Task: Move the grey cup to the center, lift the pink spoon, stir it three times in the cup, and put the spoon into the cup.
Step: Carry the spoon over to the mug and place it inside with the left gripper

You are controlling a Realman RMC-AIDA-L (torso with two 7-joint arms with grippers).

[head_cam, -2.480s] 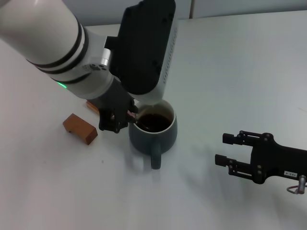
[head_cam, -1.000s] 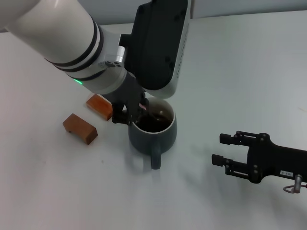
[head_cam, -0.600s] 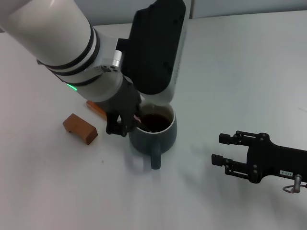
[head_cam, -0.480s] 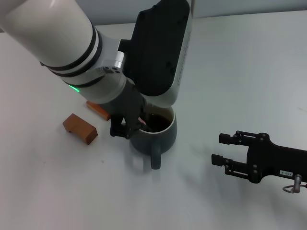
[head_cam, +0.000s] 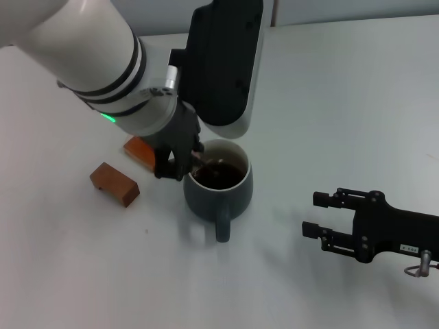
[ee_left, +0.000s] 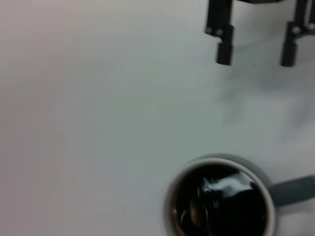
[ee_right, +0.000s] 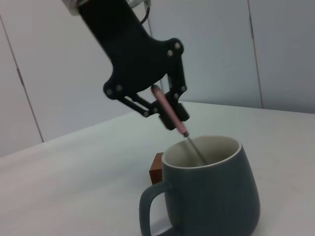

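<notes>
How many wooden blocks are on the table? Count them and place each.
2. One wooden block lies in the open left of the grey cup; the other lies beyond it, partly hidden under the left pincer.

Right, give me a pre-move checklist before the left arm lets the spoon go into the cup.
1. Grip on spoon: the left gripper is shut on the pink spoon, holding its handle. Ok.
2. Spoon over the opening: the metal neck runs down past the rim of the grey cup, tilted. Ok.
3. Spoon bowl in the liquid: a metallic shape shows in the dark liquid in the left wrist view, but its depth is unclear. Cannot tell.
4. Cup upright on the table, handle toward the robot. Ok.
5. Right gripper open, parked apart from the cup. Ok.
6. Wooden blocks lie beside the cup, not touching it. Ok.
</notes>
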